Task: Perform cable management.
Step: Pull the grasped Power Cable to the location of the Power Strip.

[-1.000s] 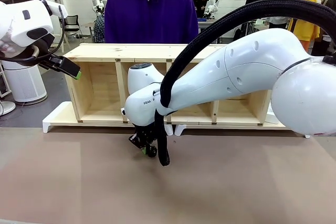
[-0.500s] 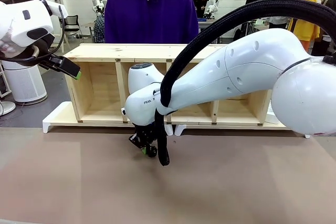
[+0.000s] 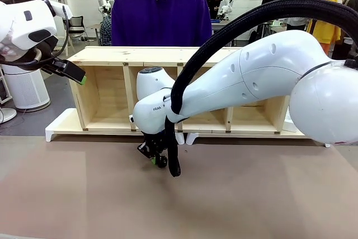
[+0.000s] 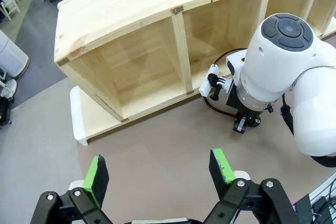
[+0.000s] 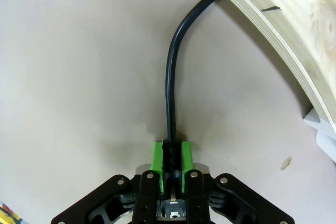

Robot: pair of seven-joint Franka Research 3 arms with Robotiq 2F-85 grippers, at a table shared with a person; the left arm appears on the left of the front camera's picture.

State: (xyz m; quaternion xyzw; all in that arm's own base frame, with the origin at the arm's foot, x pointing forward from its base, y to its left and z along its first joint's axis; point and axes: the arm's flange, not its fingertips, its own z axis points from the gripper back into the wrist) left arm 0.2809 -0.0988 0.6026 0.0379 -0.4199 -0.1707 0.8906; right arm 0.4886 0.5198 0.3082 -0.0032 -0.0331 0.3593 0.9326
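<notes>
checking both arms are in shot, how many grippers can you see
2. The left gripper hangs open above the table, near the wooden shelf's left end; the right gripper is down at the table before the shelf, shut on the cable.

Nothing has moved from the earlier front pictures to now. The right arm's black gripper with green pads (image 3: 158,158) is at the very same low spot over the brown table (image 3: 251,194), pinched just as before on the thin black power cable (image 5: 170,77). The left arm's black gripper (image 3: 78,76) and the person in the purple hoodie (image 3: 159,15) have not shifted either.
</notes>
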